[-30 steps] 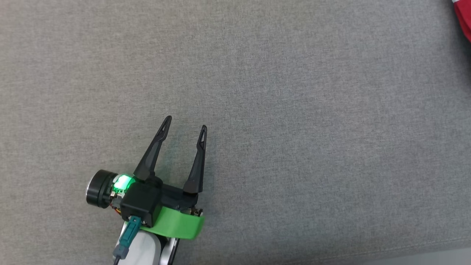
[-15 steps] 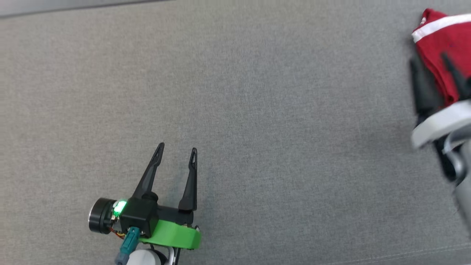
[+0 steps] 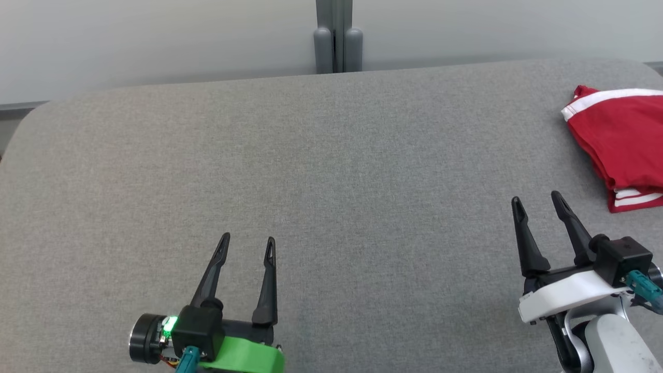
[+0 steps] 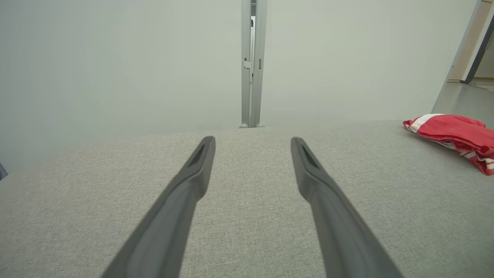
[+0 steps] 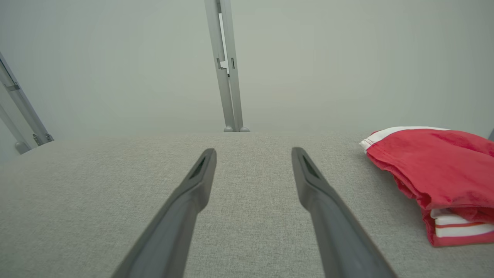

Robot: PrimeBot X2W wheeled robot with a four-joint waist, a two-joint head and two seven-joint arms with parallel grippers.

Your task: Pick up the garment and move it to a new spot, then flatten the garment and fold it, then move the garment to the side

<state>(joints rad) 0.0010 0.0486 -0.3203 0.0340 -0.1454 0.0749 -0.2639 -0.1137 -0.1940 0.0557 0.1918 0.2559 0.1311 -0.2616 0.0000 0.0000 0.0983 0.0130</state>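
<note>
The garment [image 3: 624, 140] is red with white stripes and lies folded at the far right of the grey surface [image 3: 331, 171]; it also shows in the left wrist view [image 4: 455, 133] and the right wrist view [image 5: 436, 170]. My right gripper [image 3: 536, 199] stands open at the lower right, just left of and nearer than the garment, with nothing between its fingers. My left gripper [image 3: 247, 239] is open and empty at the lower left, far from the garment. Both wrist views show spread fingers [image 4: 193, 181] [image 5: 193, 193] over bare fabric.
The grey fabric surface has rounded far corners. Behind it stands a pale wall with a grey vertical post [image 3: 336, 36] at the middle. A second slanted grey post [image 5: 19, 112] shows at the left of the right wrist view.
The head camera has tilted up, bringing the far edge, wall and more of the garment into view. My right gripper has drawn back from the garment and now stands apart from it, open.
</note>
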